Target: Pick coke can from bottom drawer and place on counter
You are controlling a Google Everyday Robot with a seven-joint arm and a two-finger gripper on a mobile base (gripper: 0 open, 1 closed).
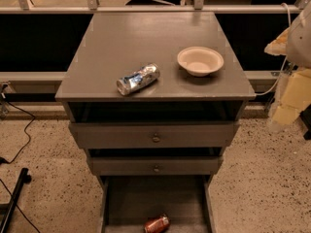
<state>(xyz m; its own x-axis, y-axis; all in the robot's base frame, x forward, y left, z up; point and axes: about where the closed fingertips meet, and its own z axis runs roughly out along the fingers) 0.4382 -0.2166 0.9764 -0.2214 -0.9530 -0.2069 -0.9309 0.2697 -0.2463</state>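
1. I am only just starting this job. The coke can (pixel 157 224) is lying on its side on the floor of the bottom drawer (pixel 141 198), near the front.
2. The bottom drawer is standing open, so I am not needing to pull it out.
3. My gripper (pixel 291 93) is hanging off to the right of the counter (pixel 121 38), well apart from the coke can. It is not holding the coke can. It is open.
4. I am thinking 3 steps are left: reaching down, grabbing the coke can, and setting it on the counter.
5. A dented silver-and-blue can (pixel 138 79) is lying near the front of the counter. A white bowl (pixel 200 60) is sitting to its right. Bare grey space is showing behind them.
6. The 2 shallower drawers (pixel 154 136) are sticking out a little above the bottom drawer. I am guessing I must come in low from the front so I am not bumping them.
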